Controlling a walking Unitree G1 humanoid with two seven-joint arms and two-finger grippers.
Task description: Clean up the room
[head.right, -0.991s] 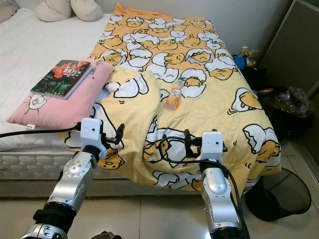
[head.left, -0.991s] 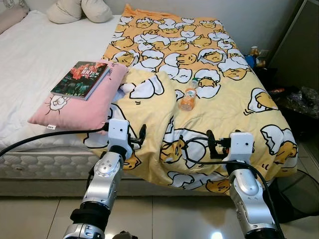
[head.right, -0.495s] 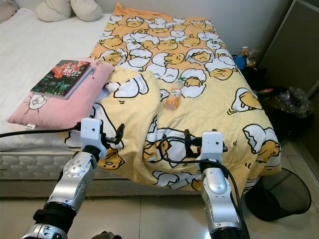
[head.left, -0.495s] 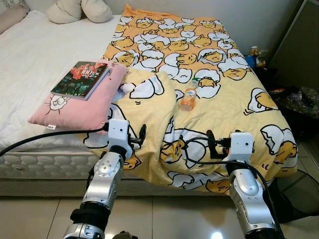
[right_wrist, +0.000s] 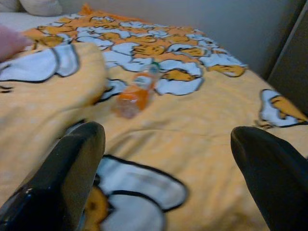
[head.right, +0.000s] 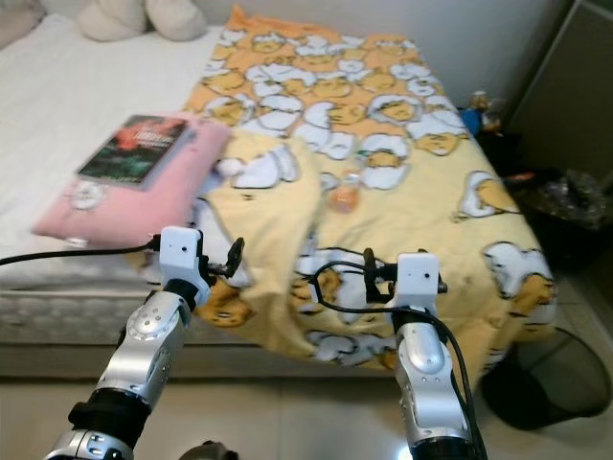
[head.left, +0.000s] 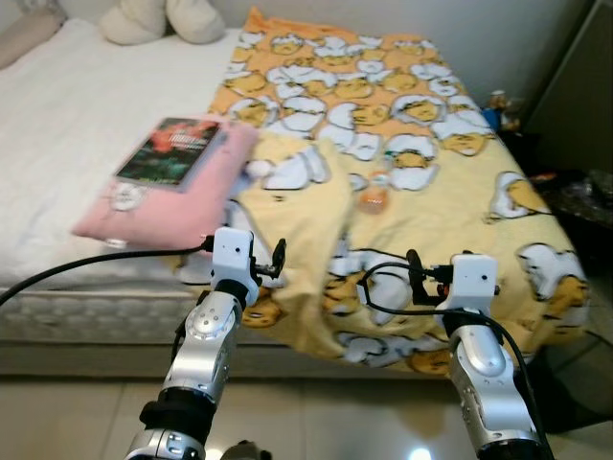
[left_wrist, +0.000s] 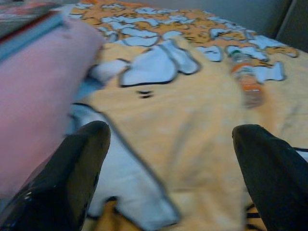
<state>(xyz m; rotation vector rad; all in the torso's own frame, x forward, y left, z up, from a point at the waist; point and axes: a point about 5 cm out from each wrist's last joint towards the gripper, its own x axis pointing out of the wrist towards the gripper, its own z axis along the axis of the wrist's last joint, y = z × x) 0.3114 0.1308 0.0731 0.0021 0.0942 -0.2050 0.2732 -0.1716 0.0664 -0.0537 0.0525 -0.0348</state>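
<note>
The tidying looks barely begun: on the left of the white bed (head.left: 57, 125) a dark-covered paperback book (head.left: 172, 153) still lies on a pink rectangular pillow (head.left: 182, 196), its cover lettering too blurred to read. Near the middle of the rumpled yellow egg-cartoon blanket (head.left: 450, 182), an orange-filled clear plastic bottle (head.left: 373, 193) remains to be collected, its label unreadable. The left gripper (left_wrist: 168, 163) and right gripper (right_wrist: 166, 166) hover empty at the bed's foot, fingers spread wide.
</note>
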